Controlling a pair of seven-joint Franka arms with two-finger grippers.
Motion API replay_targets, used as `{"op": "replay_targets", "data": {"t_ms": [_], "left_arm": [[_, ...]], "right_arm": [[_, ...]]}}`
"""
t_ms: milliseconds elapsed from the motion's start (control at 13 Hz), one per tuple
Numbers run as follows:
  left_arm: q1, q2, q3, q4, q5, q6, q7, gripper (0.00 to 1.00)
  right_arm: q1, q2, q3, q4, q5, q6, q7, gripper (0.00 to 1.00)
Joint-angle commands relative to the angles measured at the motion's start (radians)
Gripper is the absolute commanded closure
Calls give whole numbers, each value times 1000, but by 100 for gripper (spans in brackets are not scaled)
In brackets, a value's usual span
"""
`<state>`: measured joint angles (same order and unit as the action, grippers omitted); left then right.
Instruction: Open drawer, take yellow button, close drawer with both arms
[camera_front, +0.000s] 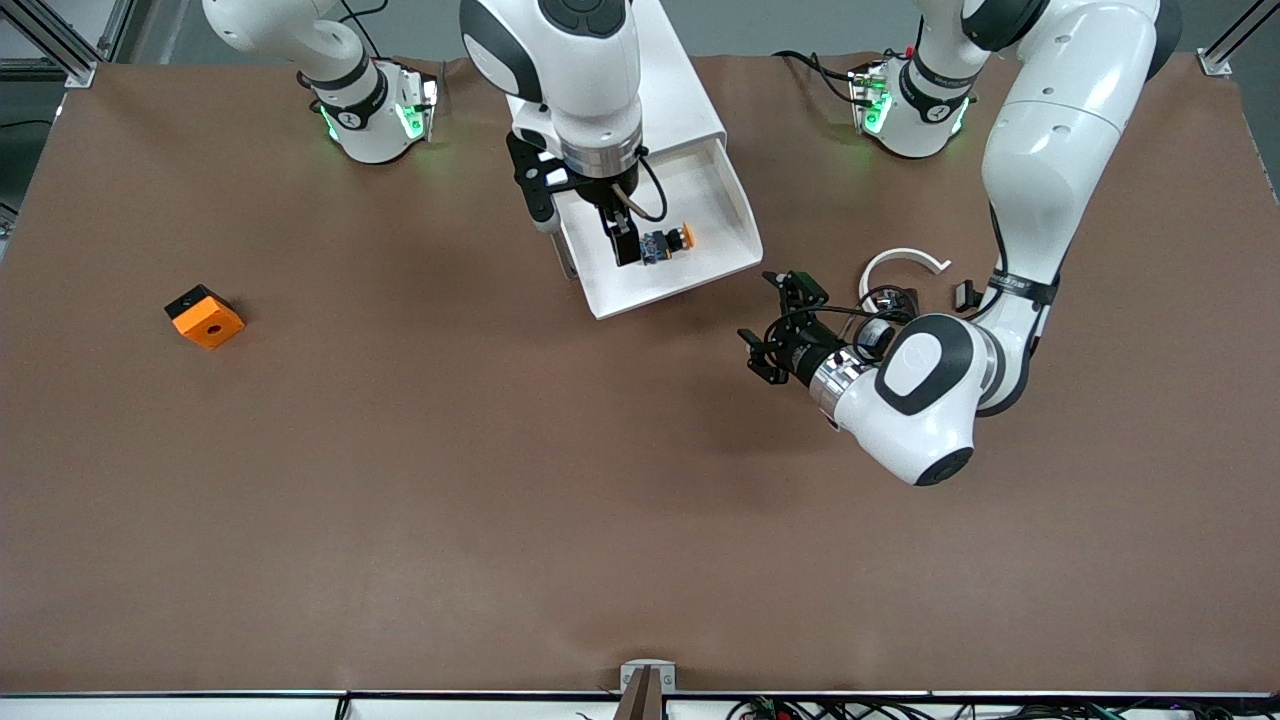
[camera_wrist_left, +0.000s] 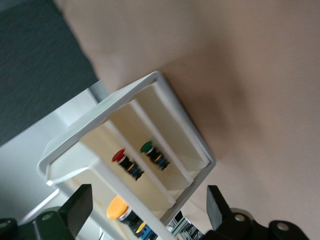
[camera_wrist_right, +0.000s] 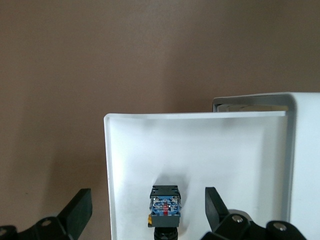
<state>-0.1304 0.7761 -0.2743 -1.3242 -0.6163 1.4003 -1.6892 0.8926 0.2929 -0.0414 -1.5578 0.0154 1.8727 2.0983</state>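
The top drawer (camera_front: 715, 215) of the white cabinet (camera_front: 668, 85) is pulled out toward the front camera. The button (camera_front: 666, 242) lies in it on its side, orange cap toward the left arm's end. My right gripper (camera_front: 638, 246) hangs open just over the button; in the right wrist view its fingers (camera_wrist_right: 80, 210) stand either side of the button's blue base (camera_wrist_right: 165, 205) on the drawer floor (camera_wrist_right: 200, 150). My left gripper (camera_front: 768, 312) is open and empty, high over the table beside the drawer's corner. Its wrist view looks into the drawer stack (camera_wrist_left: 150, 150) between open fingers (camera_wrist_left: 215, 205).
An orange square block with a hole (camera_front: 205, 316) lies toward the right arm's end. A white curved part (camera_front: 905, 260) and a small black part (camera_front: 965, 293) lie by the left arm. The left wrist view shows red-capped (camera_wrist_left: 119, 156), green-capped (camera_wrist_left: 146, 147) and orange-capped (camera_wrist_left: 117, 207) buttons in the cabinet.
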Motion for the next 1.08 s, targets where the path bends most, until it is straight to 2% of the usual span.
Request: {"op": "replay_targets", "data": {"t_ms": [0, 540, 1004], "left_arm": [[-11, -47, -5, -10, 70, 80, 139, 0], [-58, -54, -6, -10, 187, 304, 455, 0], [-133, -110, -6, -10, 450, 396, 585, 0]], "right_arm": [[38, 29, -12, 15, -3, 13, 55, 0], [97, 127, -12, 19, 3, 94, 117, 0], [117, 135, -12, 15, -8, 86, 65, 0]]}}
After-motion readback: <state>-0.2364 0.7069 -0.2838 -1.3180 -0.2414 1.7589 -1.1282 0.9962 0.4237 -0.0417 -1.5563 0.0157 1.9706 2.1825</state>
